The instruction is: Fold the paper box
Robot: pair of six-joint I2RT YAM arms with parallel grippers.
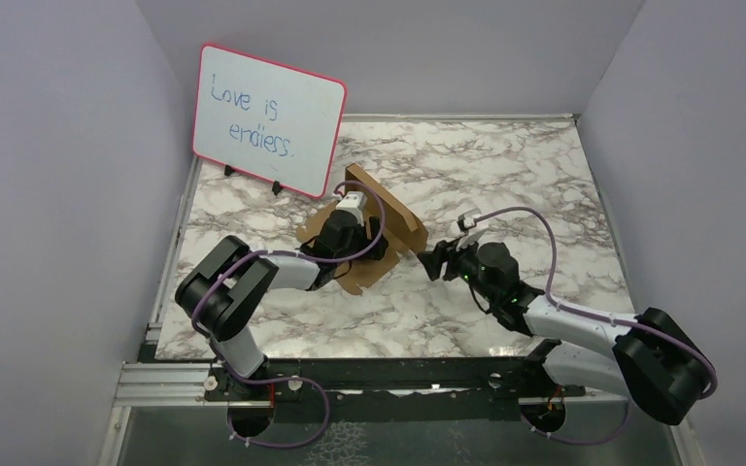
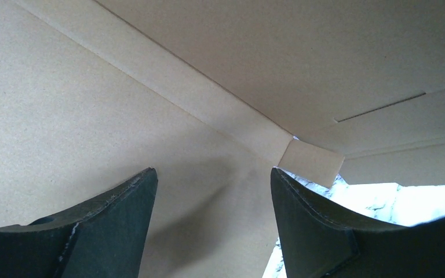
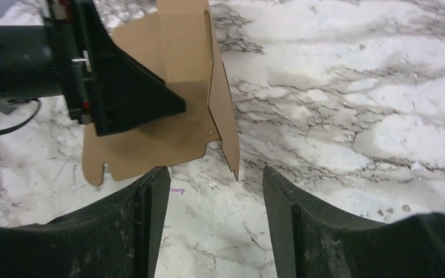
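The paper box (image 1: 389, 209) is a brown die-cut cardboard sheet on the marble table, its base flat and one long side panel standing up. My left gripper (image 1: 381, 249) is open, low over the flat base inside the fold; the left wrist view is filled with cardboard (image 2: 92, 116) and a small tab (image 2: 313, 162). My right gripper (image 1: 431, 262) is open and empty just right of the raised panel's near end. In the right wrist view the sheet (image 3: 174, 69) lies ahead, the panel's near corner close before the open fingers (image 3: 278, 197).
A pink-framed whiteboard (image 1: 267, 118) reading "Love is endless." stands at the back left, close behind the cardboard. Grey walls close in the marble table (image 1: 505, 175) on three sides. A black rail (image 1: 389, 374) runs along the near edge.
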